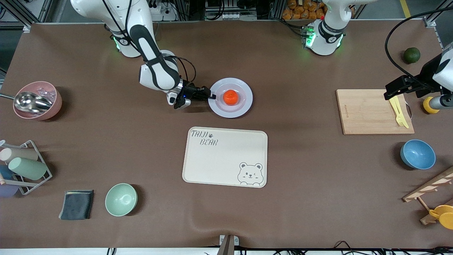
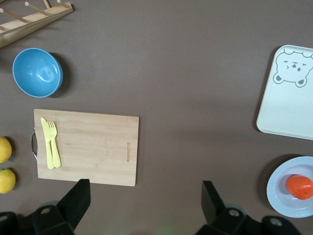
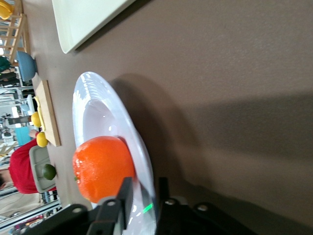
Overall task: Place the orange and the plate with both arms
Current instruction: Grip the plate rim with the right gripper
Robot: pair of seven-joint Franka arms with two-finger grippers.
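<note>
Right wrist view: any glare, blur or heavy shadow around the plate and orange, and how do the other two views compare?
Right wrist view: the plate shows glare streaks on its rim and casts a broad shadow on the brown mat; the orange is sharp, the background soft. Front view: even lighting, faint shadows beside the bowls. Left wrist view: evenly lit and sharp, no glare.

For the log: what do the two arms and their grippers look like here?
Both arms are glossy white with dark grey joint sections and green lights glowing at their bases. Black cables loop along each. The right gripper is black with a white wrist block and a small blue light. The left gripper has black, wedge-shaped fingers on a dark body.
</note>
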